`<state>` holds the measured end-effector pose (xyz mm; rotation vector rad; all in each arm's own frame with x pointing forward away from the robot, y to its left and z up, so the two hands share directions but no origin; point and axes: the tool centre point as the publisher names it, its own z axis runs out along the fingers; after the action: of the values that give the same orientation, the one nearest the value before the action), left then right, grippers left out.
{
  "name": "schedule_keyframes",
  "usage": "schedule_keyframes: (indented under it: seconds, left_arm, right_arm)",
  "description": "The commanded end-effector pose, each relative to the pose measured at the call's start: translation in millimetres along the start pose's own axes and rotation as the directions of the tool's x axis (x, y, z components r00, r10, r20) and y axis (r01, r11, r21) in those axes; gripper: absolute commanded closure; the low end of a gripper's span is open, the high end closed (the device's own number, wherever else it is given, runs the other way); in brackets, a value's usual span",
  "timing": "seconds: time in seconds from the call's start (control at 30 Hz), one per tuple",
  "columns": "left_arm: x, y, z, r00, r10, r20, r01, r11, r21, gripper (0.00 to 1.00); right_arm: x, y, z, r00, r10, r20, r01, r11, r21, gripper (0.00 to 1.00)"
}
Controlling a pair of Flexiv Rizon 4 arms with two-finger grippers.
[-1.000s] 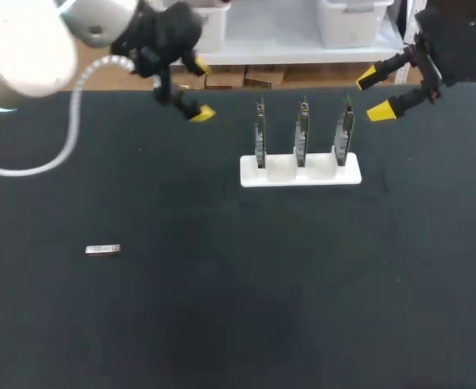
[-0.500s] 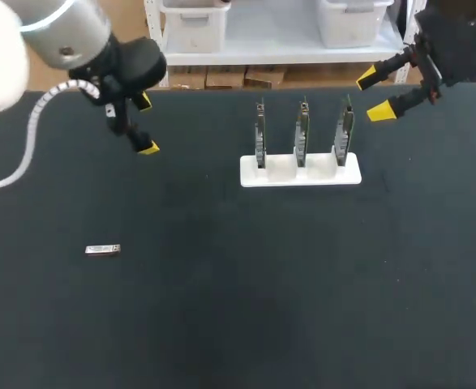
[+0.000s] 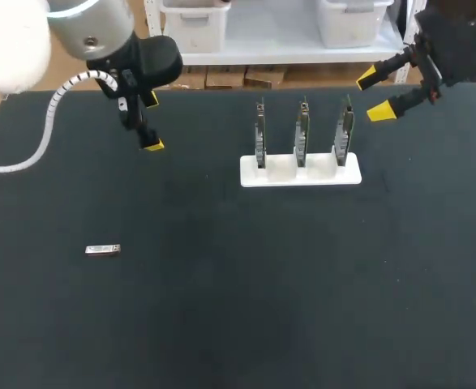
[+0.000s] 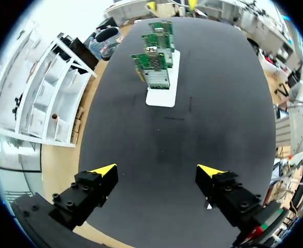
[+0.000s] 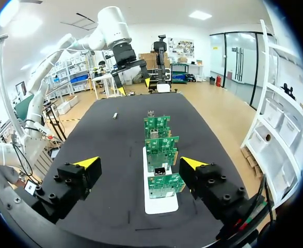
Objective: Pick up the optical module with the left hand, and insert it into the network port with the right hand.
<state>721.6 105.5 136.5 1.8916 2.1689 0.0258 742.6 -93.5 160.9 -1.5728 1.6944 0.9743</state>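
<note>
A white plastic stand (image 3: 300, 172), flat and rectangular, sits on the matte black bench (image 3: 238, 308). Three green circuit cards (image 3: 302, 130) stand upright in it in a row, each carrying a small boxy metal network port (image 5: 159, 170); any print on them is too small to read. The optical module (image 3: 102, 250), a slim silvery metal bar, lies flat on the bench well to the left of the stand and nearer the robot, untouched. The left fingers (image 3: 152, 146), black with yellow wedge tips, hang spread apart and empty above the bench left of the stand. The right fingers (image 3: 381, 112) hover wide apart, holding nothing, just past the stand's right end.
</note>
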Motion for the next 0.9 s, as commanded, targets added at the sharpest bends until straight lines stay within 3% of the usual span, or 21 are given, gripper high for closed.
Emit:
schedule_keyframes:
  seconds: [0.03, 0.2, 0.33, 0.6, 0.9]
  left_arm:
    - [23.2, -18.0, 5.7, 0.999, -0.006, -0.040, 0.006, 1.000, -0.020, 0.00]
    - [71.5, -34.5, 15.4, 0.985, -0.072, -0.158, 0.071, 0.997, -0.010, 0.00]
    - [100.3, -46.3, 17.3, 0.974, -0.111, -0.197, 0.115, 0.993, 0.010, 0.00]
    - [127.3, -69.4, 9.0, 0.983, -0.084, -0.163, 0.091, 0.995, 0.039, 0.00]
    - [150.1, -92.7, 22.1, 0.975, -0.064, -0.213, 0.079, 0.995, 0.062, 0.00]
  right_arm:
    - [0.2, 1.7, -0.2, 1.000, -0.001, 0.000, 0.001, 1.000, 0.004, 0.00]
    - [0.2, 1.7, -0.2, 1.000, -0.001, 0.000, 0.001, 1.000, 0.004, 0.00]
    - [0.2, 1.7, -0.2, 1.000, -0.001, 0.000, 0.001, 1.000, 0.004, 0.00]
    - [0.2, 1.7, -0.2, 1.000, -0.001, 0.000, 0.001, 1.000, 0.004, 0.00]
    - [0.2, 1.7, -0.2, 1.000, -0.001, 0.000, 0.001, 1.000, 0.004, 0.00]
